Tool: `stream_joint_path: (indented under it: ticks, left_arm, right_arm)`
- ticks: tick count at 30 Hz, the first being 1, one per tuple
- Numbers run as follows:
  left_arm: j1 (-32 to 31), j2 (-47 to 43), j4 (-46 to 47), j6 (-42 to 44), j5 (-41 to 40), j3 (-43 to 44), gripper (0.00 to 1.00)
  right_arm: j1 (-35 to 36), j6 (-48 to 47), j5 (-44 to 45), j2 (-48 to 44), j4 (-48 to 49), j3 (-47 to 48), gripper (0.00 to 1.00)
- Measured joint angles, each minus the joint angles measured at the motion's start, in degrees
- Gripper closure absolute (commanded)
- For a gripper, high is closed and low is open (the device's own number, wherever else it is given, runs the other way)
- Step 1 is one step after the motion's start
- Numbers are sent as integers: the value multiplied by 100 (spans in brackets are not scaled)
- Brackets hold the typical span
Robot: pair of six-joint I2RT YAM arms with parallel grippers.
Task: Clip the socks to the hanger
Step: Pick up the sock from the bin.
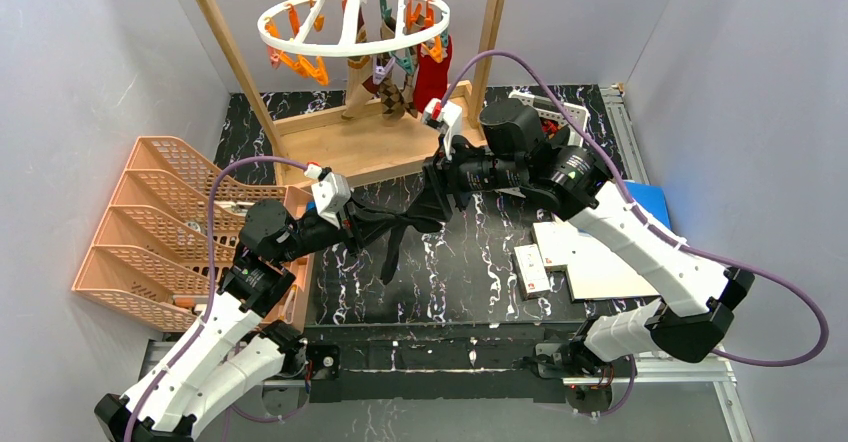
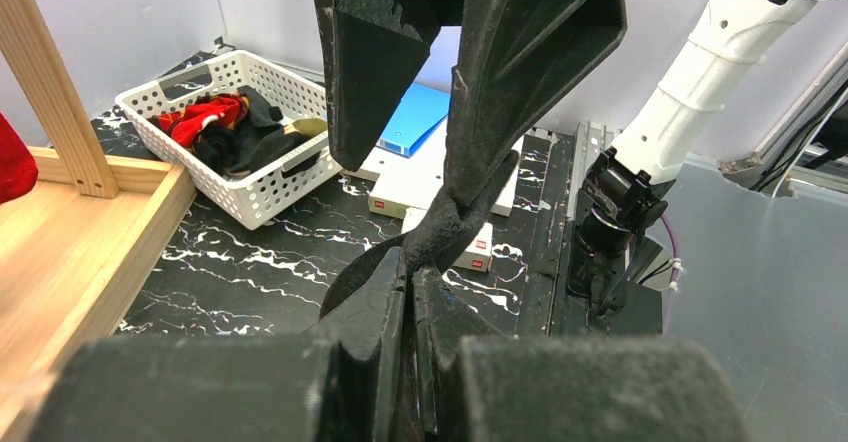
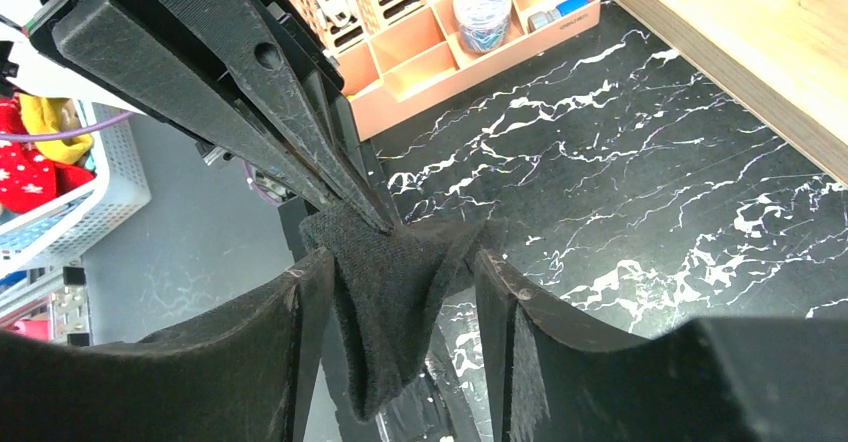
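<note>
- Black sock [image 1: 395, 224] pinched at its left end in the left gripper [image 2: 410, 287], jaws shut tight on the fabric, just right of an orange rack [image 1: 150, 227] at the table's left edge.
- Slung from there rightward above the black marbled table [image 1: 470, 282], mid-scene, with a loose tail drooping toward the surface.
- Far behind, between the posts of a wooden frame [image 1: 370, 147]: white ring hanger [image 1: 345, 50] hung high, orange and teal clips all round it.
- On the hanger's right side, an argyle sock [image 1: 392, 94] and a red sock [image 1: 432, 77], already clipped and dangling.
- Right end of the black sock lying between the fingers of the right gripper [image 3: 400, 257]; jaws spread apart, fabric bunched in the gap, not squeezed; contact with both fingers unclear.
- Further right and far: white lattice basket [image 2: 250, 197], heaped socks [image 2: 205, 117] in red and dark colours inside; mostly hidden behind the right arm from above.
- Near right: flat white boxes [image 1: 590, 257], a blue one [image 1: 650, 202] just beyond.
</note>
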Motion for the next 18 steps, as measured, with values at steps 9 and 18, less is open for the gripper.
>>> stream_joint_path:
  ticks: [9,18]
  left_arm:
    - [0,-2,-2,-4,-33,4,100]
    - [-2,-46,-7,-7,-103,33,100]
  right_arm:
    - [28,-26,92,4,-151,0,40]
    - [79,-79,289,31,-468,0,47]
